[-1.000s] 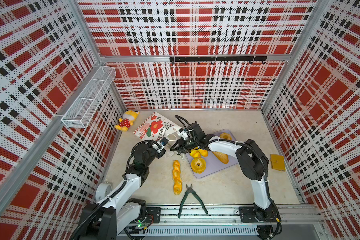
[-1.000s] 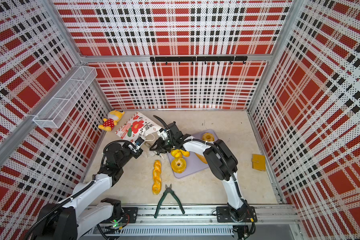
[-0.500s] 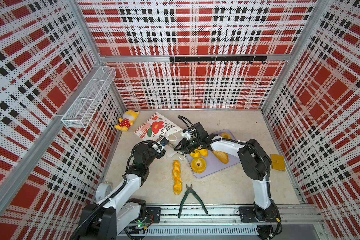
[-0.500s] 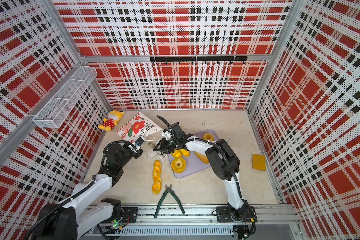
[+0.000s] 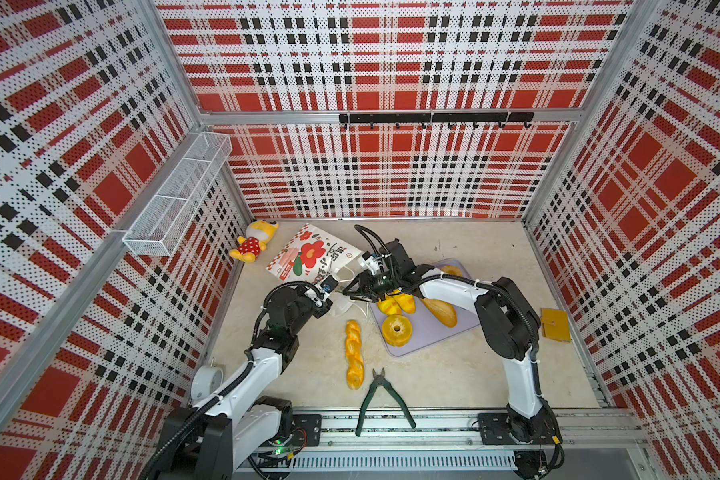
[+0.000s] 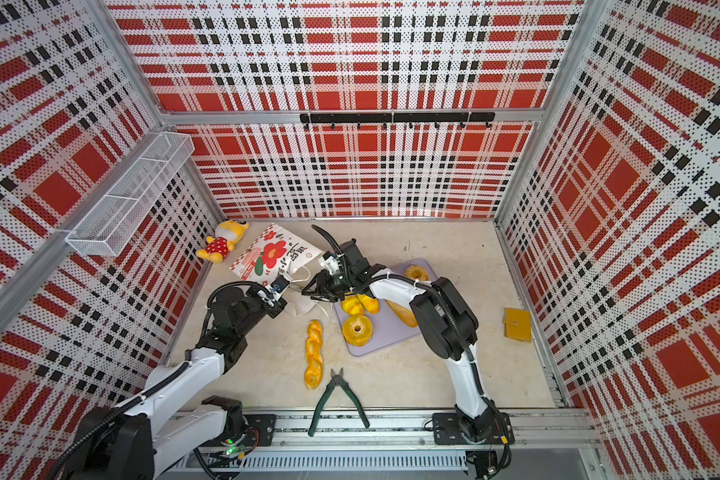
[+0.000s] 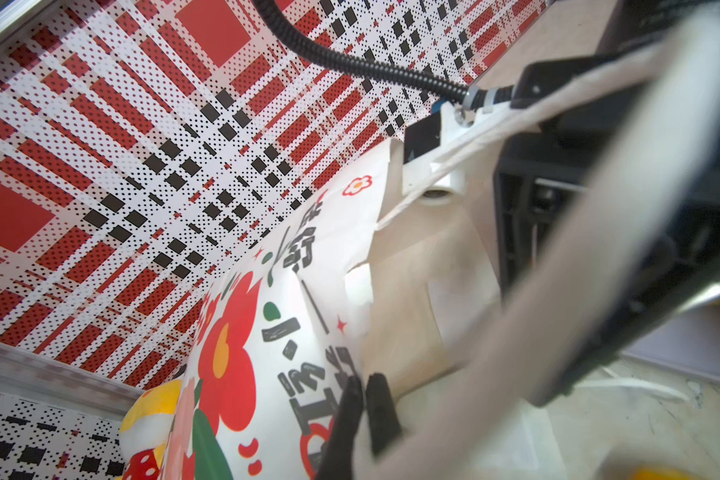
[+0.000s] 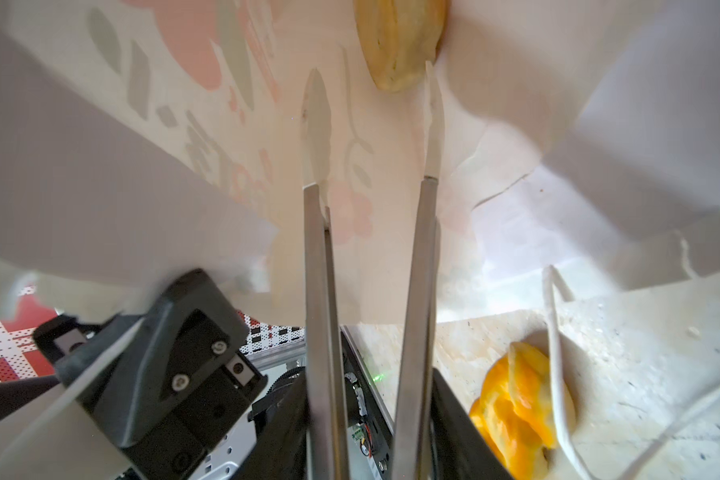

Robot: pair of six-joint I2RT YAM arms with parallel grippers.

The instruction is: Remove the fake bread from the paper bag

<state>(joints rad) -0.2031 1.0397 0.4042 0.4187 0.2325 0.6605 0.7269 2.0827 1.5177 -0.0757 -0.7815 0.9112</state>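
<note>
Because the bag [image 5: 308,257] lies on its side on the table with its mouth toward the arms, the mouth tends to collapse. The left gripper [image 7: 365,392] is judged to be placed to prevent this: in the left wrist view its fingers are closed on the paper rim and hold the mouth open. This leaves a tunnel for the right gripper [image 5: 350,293], which enters the mouth from the tray side. Its two long, thin fingers [image 8: 316,124] stand parted, with only bare paper between them; nothing is gripped. One bread [image 8: 400,41] lies deep in the bag against the inner wall, just ahead of the fingertips and offset toward one finger. Whether that tip touches it cannot be determined. The bread is not yet between the fingers. The parted stance is judged to be preparation for straddling it, so the next move calls for a further advance and a small sideways correction before closing. Other breads are out of the bag: a ring [image 5: 398,329], a loaf [image 5: 441,311] and smaller pieces on the tray [image 5: 429,336], and a braid [image 5: 354,353] on the table beside it. Risk: the thin fingers may snag the paper or push the bread deeper.
</note>
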